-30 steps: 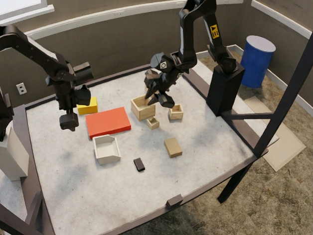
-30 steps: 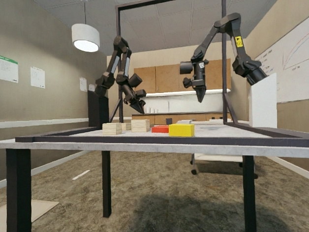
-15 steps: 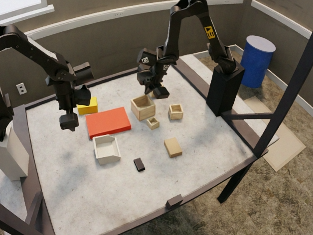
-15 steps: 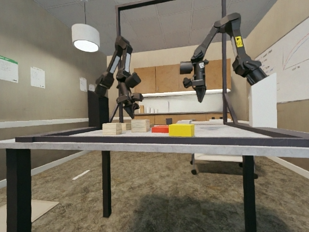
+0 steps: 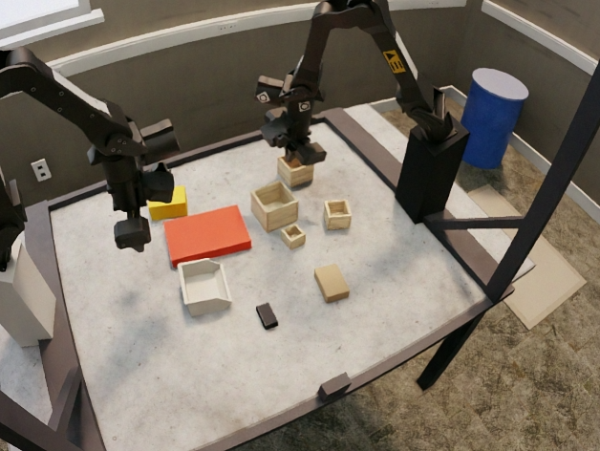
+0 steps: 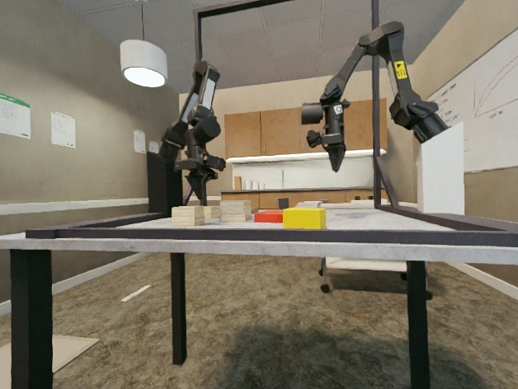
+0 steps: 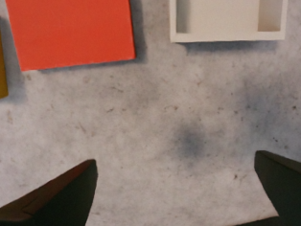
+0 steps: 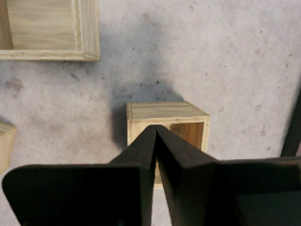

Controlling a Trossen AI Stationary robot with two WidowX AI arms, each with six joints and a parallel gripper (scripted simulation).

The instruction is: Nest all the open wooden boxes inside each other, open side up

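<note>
1. The left gripper [image 5: 133,238] [image 6: 336,165] [image 7: 175,163] hangs at the left above the table, wide apart, with nothing between its fingers.
2. The biggest wooden box [image 5: 274,213] [image 6: 235,210] [image 8: 90,33] stands upright on the table, right of the red block [image 5: 208,233] [image 6: 268,216] [image 7: 72,33].
3. The smallest box [image 5: 293,237] sits nearer, open side up.
4. The right gripper [image 5: 292,156] [image 6: 201,202] [image 8: 154,130], closed and empty, points down over the far box [image 5: 296,175] [image 6: 187,215] [image 8: 165,112], which sits open side up.
5. Rightmost, another box [image 5: 337,218] [image 8: 6,146] sits upright; none are nested.
</note>
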